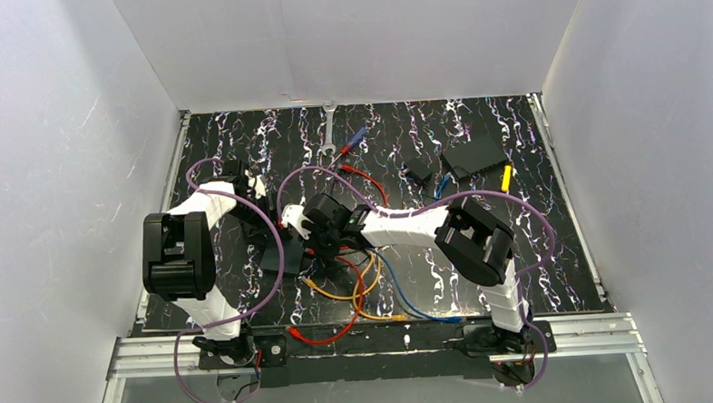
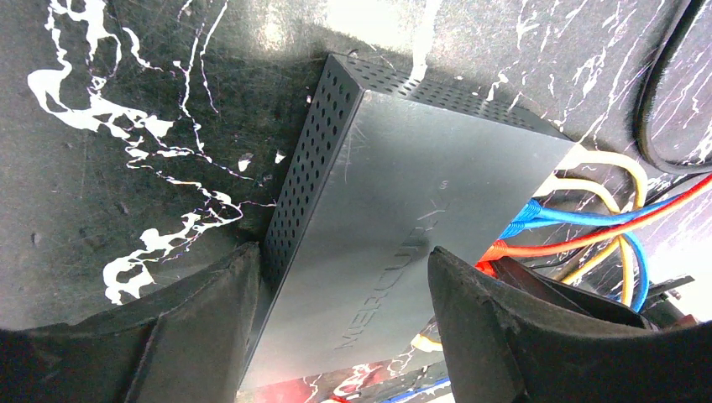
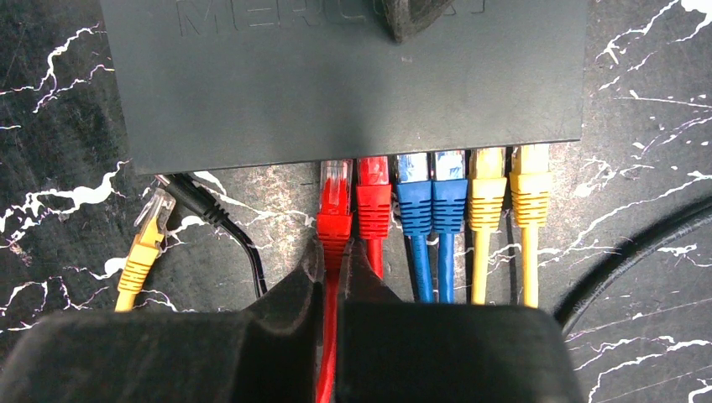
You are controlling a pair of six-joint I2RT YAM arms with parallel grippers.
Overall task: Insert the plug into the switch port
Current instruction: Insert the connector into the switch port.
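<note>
The switch (image 3: 336,75) is a flat matte-black box lying on the marbled table. Along its near edge sit a red (image 3: 374,197), two blue (image 3: 431,197) and two yellow plugs (image 3: 508,193). My right gripper (image 3: 336,248) is shut on the boot of another red plug (image 3: 334,197), whose clear tip is at the switch's leftmost filled port. My left gripper (image 2: 342,252) stands open over the switch (image 2: 403,193). One of its fingers (image 2: 201,319) is against the perforated side, and the other finger (image 2: 479,311) rests on the switch's top.
A loose yellow plug (image 3: 147,231) and a black power lead (image 3: 214,214) lie left of the ports. A plain black slab (image 1: 476,155), a small black block (image 1: 417,172) and a wrench (image 1: 330,130) lie at the back. Coloured cables (image 1: 357,292) loop toward the near edge.
</note>
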